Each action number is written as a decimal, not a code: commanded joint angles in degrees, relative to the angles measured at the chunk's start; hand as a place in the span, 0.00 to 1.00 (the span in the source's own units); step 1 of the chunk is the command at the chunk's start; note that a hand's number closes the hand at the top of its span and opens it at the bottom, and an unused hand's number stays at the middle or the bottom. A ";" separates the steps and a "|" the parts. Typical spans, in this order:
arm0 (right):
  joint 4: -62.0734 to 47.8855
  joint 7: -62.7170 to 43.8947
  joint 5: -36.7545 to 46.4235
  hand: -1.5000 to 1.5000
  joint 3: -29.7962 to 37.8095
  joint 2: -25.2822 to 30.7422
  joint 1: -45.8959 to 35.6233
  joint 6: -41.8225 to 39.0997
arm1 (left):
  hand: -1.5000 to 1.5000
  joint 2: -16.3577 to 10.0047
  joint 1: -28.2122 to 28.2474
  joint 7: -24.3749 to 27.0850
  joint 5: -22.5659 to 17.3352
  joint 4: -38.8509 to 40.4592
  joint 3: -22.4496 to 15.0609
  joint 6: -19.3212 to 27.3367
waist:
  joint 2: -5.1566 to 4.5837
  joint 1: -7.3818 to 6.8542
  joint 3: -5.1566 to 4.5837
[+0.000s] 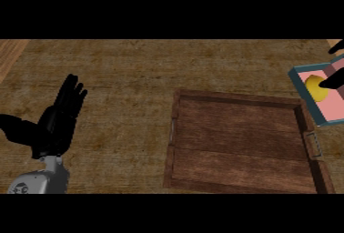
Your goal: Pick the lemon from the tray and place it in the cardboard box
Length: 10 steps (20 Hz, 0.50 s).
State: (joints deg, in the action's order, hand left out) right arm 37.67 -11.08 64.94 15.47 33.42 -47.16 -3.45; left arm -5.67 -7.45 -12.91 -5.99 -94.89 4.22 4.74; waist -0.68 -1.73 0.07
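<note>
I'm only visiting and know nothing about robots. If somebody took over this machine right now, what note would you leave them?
Left hand: open, resting at the view's left, holding nothing.
Right hand: at the right edge, over the lemon; grip cannot be judged.
Lemon: inside the teal-rimmed box, far right.
Brown tray: in the middle, open, no lemon in it.
Done: the lemon is in the box.
Left: leave the lemon in the box, draw the right hand away.

Right edge of frame: box cut off; right hand, mostly out of view, partly covers the lemon.
</note>
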 commanded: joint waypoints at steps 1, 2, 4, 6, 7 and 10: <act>-7.14 7.46 -2.96 0.00 4.40 2.19 -1.79 7.88 | 0.50 0.69 -1.00 -0.68 0.73 -0.75 -0.77 0.96 | -0.16 -0.32 0.09; -3.64 6.65 -3.13 0.00 4.03 -0.58 -2.11 11.38 | 0.50 -0.46 -0.70 -0.56 -1.02 -0.42 0.92 -0.36 | 0.01 -0.17 0.06; -1.45 11.97 -5.66 0.00 6.20 0.44 -0.88 15.98 | 0.50 1.19 1.65 0.96 0.73 -1.04 -1.00 0.58 | 0.18 0.34 0.08; 0.20 13.44 -8.25 0.00 8.40 -2.82 -1.92 22.25 | 0.50 -0.85 0.93 1.30 -0.42 0.24 0.70 -1.17 | 0.08 0.07 0.10; 0.03 15.37 -11.06 0.00 10.76 -1.42 -3.43 21.40 | 0.50 -0.62 -0.74 -2.27 -0.64 -1.89 0.60 0.21 | 0.23 0.11 0.16; 0.10 17.50 -16.58 0.00 13.97 -4.23 -3.88 21.52 | 0.50 1.22 3.21 2.27 0.78 -0.14 -0.79 0.10 | 0.42 0.56 0.01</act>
State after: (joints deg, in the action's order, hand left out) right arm 37.58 3.33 53.82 25.66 31.42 -49.37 15.32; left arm -5.61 -6.81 -12.72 -6.10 -95.27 4.47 4.75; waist -0.42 -1.21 0.14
